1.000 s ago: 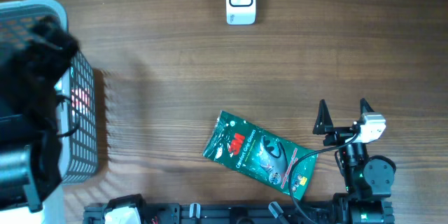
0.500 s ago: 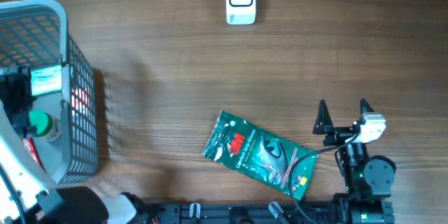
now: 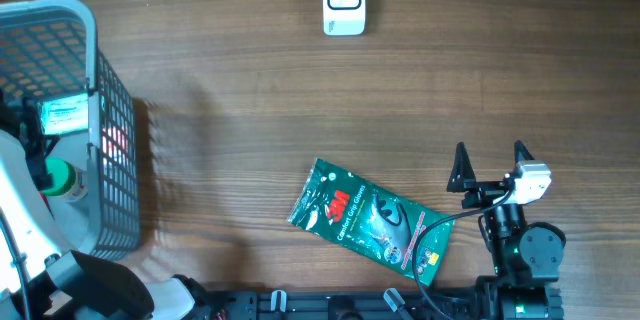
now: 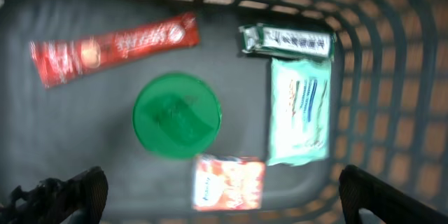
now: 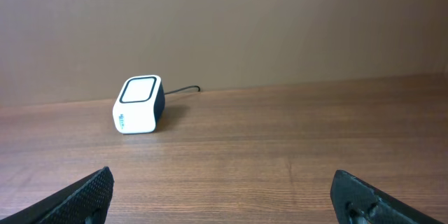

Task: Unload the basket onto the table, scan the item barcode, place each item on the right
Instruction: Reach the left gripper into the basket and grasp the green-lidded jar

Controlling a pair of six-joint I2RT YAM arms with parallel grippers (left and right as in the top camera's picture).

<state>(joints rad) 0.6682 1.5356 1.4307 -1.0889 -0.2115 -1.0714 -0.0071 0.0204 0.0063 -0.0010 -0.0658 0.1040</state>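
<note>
Overhead, the right arm is sitting at the near edge of the counter. The right jaws are standing spread wide and holding nothing. A green glove packet is lying flat just to the left of those jaws, its far end angling away from them, not touching. The white barcode scanner is standing well ahead of the jaws and off to their left. The left arm is reaching over a grey wire basket; the left jaws are not showing clearly here.

In the left wrist view, the left jaws are hanging wide open above the basket floor, and their dark fingertips are showing only at the bottom corners, with nothing between them. Below and ahead of them a round green lid is lying roughly midway. A small orange sachet is touching its near edge, a long red sachet is lying beyond to the left, and a pale mint packet and a dark green pack are lying to the right.

In the right wrist view, the right jaws are gaping with bare counter between the tips. The scanner is sitting far ahead, left of centre, its cable trailing behind. The glove packet is not appearing here.
</note>
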